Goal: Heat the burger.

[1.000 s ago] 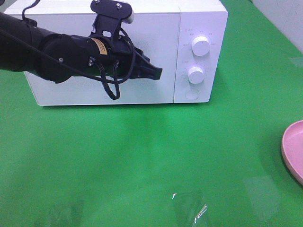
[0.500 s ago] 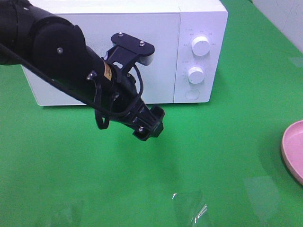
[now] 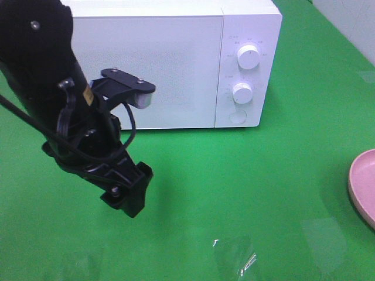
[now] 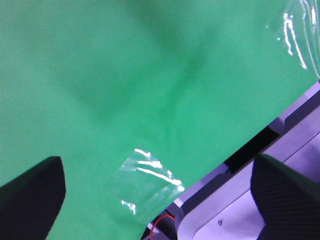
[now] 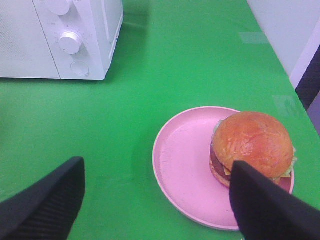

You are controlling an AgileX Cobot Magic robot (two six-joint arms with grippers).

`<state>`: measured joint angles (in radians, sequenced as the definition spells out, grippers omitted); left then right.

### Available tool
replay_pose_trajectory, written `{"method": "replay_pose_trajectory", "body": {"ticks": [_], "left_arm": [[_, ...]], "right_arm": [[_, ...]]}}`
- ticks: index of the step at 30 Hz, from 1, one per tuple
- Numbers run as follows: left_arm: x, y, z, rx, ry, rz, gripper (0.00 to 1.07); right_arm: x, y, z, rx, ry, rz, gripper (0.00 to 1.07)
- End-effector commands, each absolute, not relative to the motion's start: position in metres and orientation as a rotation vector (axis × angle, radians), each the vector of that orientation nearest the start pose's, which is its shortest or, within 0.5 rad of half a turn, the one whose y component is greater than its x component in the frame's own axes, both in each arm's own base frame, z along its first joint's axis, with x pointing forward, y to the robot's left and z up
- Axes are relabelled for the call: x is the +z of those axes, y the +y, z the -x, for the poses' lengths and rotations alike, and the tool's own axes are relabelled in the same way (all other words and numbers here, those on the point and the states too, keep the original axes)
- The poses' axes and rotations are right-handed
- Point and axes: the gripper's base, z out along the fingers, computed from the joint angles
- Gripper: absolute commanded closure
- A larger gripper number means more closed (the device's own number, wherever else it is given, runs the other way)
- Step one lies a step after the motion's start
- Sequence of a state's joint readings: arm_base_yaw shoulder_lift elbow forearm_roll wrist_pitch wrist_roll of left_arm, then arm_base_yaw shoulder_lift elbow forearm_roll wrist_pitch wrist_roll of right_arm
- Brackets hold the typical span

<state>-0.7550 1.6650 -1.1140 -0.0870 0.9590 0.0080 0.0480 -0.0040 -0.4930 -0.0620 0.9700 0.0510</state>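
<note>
Golden-brown domed burger (image 5: 253,145) with green lettuce sits on the far side of a round pink plate (image 5: 185,165), just ahead of the black right gripper (image 5: 156,200), jaws spread wide and empty. Clearly the nearer arm. Black left gripper (image 4: 160,195) hangs open too, over bare green tablecloth (image 3: 234,175), well apart from the plate. White box microwave (image 3: 176,64) stands behind with door shut, blocking entry until opened.
</note>
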Motion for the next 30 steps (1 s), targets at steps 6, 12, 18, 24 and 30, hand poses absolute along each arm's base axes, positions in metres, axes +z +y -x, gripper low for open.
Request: {"method": "replay_pose_trajectory", "body": {"ticks": [6,12,18,24,30], "left_arm": [[0.244,-0.169,-0.237,-0.196,2.946,-0.860,0.13],[0.277,-0.111,-0.245,-0.199,2.942,-0.602,0.13],[0.301,-0.062,-0.239,-0.180,2.927,-0.422,0.14],[0.329,-0.009,-0.218,-0.143,2.856,-0.167,0.14],[0.329,-0.003,-0.189,-0.133,2.789,-0.114,0.14]], "right_arm": [[0.283,-0.005,0.005,-0.015,1.922,0.002,0.32],[0.283,-0.005,0.005,-0.015,1.922,0.002,0.32],[0.283,-0.005,0.005,-0.015,1.922,0.002,0.32],[0.283,-0.005,0.005,-0.015,1.922,0.002,0.32],[0.283,-0.005,0.005,-0.015,1.922,0.002,0.32]]}}
